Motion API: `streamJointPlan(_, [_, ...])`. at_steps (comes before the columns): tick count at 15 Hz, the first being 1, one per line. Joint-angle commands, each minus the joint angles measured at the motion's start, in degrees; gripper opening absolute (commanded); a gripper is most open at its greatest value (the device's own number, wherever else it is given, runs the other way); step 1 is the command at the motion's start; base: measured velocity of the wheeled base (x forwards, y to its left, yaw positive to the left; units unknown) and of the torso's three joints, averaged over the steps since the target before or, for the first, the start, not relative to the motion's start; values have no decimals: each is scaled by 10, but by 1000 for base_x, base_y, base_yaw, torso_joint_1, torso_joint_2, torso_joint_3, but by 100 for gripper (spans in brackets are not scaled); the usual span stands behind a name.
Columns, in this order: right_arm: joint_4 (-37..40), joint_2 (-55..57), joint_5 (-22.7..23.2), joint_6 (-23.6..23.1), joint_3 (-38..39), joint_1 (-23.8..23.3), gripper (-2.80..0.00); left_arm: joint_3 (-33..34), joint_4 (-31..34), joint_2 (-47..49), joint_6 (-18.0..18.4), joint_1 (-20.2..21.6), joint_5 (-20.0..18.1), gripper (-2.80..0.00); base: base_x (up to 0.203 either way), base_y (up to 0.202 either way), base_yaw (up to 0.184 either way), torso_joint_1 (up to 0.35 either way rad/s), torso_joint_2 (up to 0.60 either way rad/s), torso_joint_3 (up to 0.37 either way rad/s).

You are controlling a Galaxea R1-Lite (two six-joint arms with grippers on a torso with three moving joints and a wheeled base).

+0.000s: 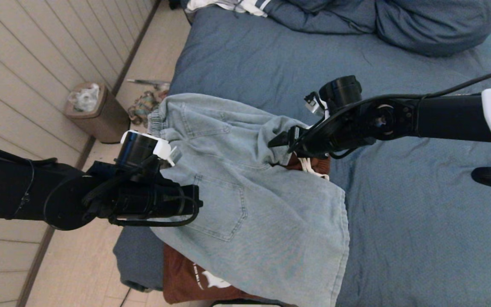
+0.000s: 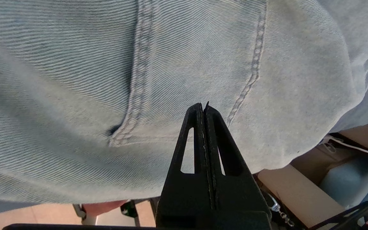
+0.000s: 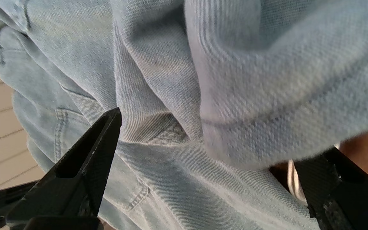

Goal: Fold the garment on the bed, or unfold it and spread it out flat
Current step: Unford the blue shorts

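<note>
A pale blue denim garment lies on the front left of the bed, back pocket up, with its top edge bunched into a raised fold. My left gripper hovers over its left side. In the left wrist view that gripper is shut with nothing between its fingers, tips just over the denim beside the pocket seam. My right gripper is at the raised fold. It stands open with the denim fold bulging between its two fingers.
A rust-brown garment with a white print lies under the denim and shows at the bed's front edge. Rumpled blue bedding and striped clothing lie at the far end. A bin stands on the floor at left.
</note>
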Motion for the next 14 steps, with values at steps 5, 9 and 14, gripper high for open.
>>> streamJointPlan(5, [-37,33,0,22,-11,23,0,4,-12,8,-3,0,0,-280,0,0,0,0,0,0])
streamJointPlan(9, [-37,30,0,31,-6,29,-280,3,-12,15,-3,0,0,-280,0,0,0,0,0,0])
streamJointPlan(14, [-38,-2,0,30,28,27,-280,3,-12,15,-3,-1,0,-280,0,0,0,0,0,0])
